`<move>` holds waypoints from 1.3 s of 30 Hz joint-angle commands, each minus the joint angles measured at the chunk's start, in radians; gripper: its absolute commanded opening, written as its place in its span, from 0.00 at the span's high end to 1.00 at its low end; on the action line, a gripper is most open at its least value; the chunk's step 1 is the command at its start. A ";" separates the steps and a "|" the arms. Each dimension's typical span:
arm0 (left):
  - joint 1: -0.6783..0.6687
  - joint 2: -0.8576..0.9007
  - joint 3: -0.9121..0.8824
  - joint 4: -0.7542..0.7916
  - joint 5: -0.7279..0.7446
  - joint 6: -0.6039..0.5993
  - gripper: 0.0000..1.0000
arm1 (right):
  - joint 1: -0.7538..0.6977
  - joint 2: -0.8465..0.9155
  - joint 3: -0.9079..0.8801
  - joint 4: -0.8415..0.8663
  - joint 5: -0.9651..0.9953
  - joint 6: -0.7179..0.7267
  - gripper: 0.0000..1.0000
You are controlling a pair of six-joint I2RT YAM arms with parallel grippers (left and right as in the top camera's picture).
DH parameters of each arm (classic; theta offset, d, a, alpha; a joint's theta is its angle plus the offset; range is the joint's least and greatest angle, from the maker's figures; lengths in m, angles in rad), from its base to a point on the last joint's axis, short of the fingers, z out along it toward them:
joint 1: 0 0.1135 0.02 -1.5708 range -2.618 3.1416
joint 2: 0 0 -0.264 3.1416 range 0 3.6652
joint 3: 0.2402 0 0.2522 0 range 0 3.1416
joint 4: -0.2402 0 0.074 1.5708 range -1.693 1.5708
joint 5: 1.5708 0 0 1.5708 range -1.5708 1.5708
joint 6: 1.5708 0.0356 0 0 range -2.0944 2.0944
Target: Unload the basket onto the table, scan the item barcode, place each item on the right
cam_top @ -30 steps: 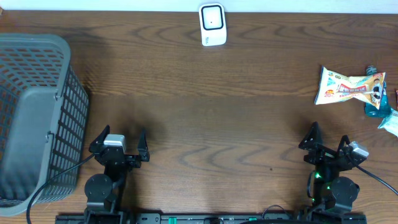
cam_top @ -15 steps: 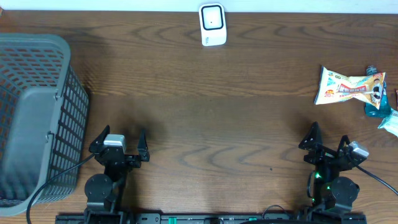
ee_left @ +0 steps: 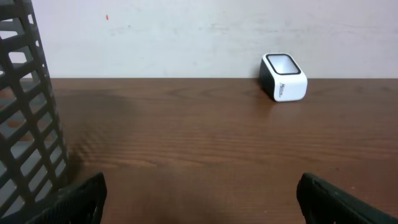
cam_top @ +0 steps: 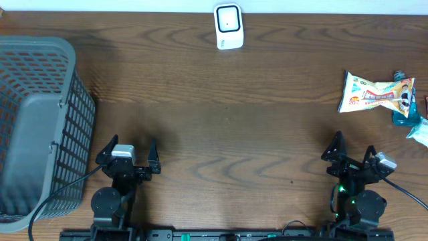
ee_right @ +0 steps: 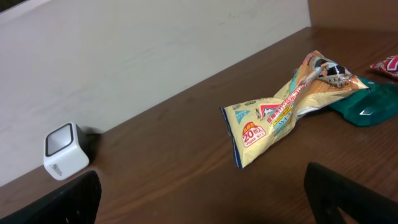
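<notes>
A yellow-and-white snack packet [cam_top: 376, 92] [ee_right: 287, 102] lies flat at the table's right side. The white barcode scanner [cam_top: 229, 27] [ee_left: 284, 77] [ee_right: 65, 151] stands at the far edge, in the middle. My left gripper [cam_top: 129, 151] [ee_left: 199, 199] rests open near the front edge at the left, nothing between its fingers. Over at the front right, the right gripper [cam_top: 353, 153] [ee_right: 205, 199] is open and empty too, well short of the packet.
A grey mesh basket [cam_top: 37, 124] [ee_left: 25, 118] fills the left side, right beside the left arm. More packets, a teal one [cam_top: 404, 114] [ee_right: 367, 102] and a red one [ee_right: 387, 64], lie at the right edge to the right of the snack packet.
</notes>
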 commanded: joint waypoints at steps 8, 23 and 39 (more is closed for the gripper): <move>-0.003 -0.006 -0.027 -0.017 -0.005 -0.004 0.02 | 0.008 -0.005 -0.001 -0.004 -0.001 -0.013 0.01; -0.003 -0.006 -0.027 -0.017 -0.005 -0.004 0.02 | 0.151 -0.003 -0.001 -0.004 -0.001 -0.013 0.01; -0.003 -0.006 -0.027 -0.017 -0.005 -0.004 0.02 | 0.150 -0.003 0.000 -0.004 -0.058 -0.410 0.01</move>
